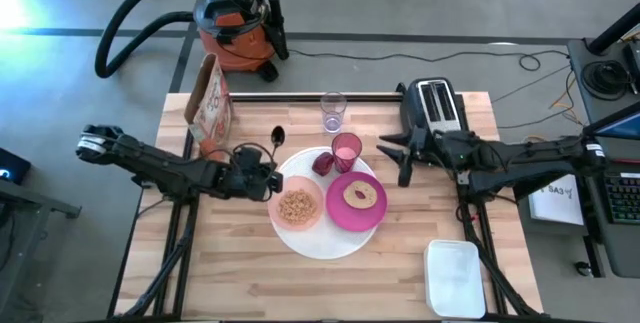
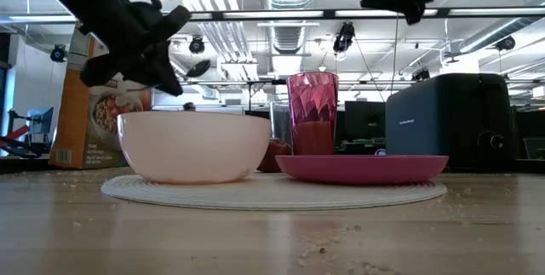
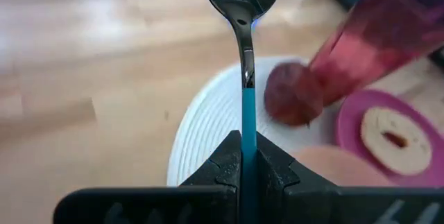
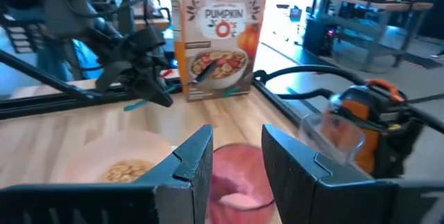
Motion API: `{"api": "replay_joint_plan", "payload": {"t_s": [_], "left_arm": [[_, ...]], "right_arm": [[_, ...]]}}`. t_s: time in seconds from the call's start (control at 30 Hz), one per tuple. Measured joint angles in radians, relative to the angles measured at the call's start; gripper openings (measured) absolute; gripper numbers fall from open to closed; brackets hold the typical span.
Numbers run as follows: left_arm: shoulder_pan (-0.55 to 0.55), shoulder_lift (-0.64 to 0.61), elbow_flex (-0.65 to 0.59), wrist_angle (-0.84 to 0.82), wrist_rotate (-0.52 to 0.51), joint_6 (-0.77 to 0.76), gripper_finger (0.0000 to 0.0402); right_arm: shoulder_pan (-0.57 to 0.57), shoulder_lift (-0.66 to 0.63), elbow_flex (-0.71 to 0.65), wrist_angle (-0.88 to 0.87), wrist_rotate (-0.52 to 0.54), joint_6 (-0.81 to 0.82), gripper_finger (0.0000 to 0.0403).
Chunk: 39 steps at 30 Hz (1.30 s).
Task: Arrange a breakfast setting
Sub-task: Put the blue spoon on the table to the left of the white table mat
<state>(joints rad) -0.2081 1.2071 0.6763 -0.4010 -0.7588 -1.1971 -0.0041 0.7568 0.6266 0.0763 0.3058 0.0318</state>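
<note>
Teal-handled spoon (image 3: 244, 78), handle end hidden.

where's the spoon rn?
The spoon is clamped in the left gripper, held above the table just left of the white plate, near the cereal box.

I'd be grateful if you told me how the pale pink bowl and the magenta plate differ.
The pale pink bowl is deep and holds cereal; the magenta plate is shallow and carries a bagel-like ring. The bowl is pale, the plate vivid. Both rest on the large white plate.
</note>
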Motion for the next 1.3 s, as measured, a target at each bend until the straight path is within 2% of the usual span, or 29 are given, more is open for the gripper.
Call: {"api": "replay_joint_plan", "payload": {"t_s": [0.37,0.5,0.67,0.77,0.9,1.3], "left_arm": [[-0.087,0.135,0.156,-0.409,0.108,-0.346,0.0],[-0.142,0.198,0.209,-0.496,0.164,-0.481,0.0],[-0.223,0.248,0.218,-0.557,0.246,-0.663,0.0],[-0.251,0.273,0.197,-0.56,0.285,-0.749,0.0],[-0.267,0.294,0.169,-0.517,0.337,-0.778,0.0],[-0.267,0.336,0.064,-0.306,0.275,-0.829,0.0003]], "right_arm": [[0.038,-0.148,-0.319,0.25,0.005,0.111,0.0113],[0.038,-0.199,-0.422,0.334,0.008,0.138,0.011],[0.038,-0.259,-0.497,0.372,0.008,0.127,0.0103],[0.038,-0.294,-0.517,0.372,0.007,0.125,0.0099],[0.044,-0.328,-0.53,0.371,0.001,0.123,0.0094],[0.048,-0.337,-0.532,0.338,-0.002,0.15,0.0086]]}}
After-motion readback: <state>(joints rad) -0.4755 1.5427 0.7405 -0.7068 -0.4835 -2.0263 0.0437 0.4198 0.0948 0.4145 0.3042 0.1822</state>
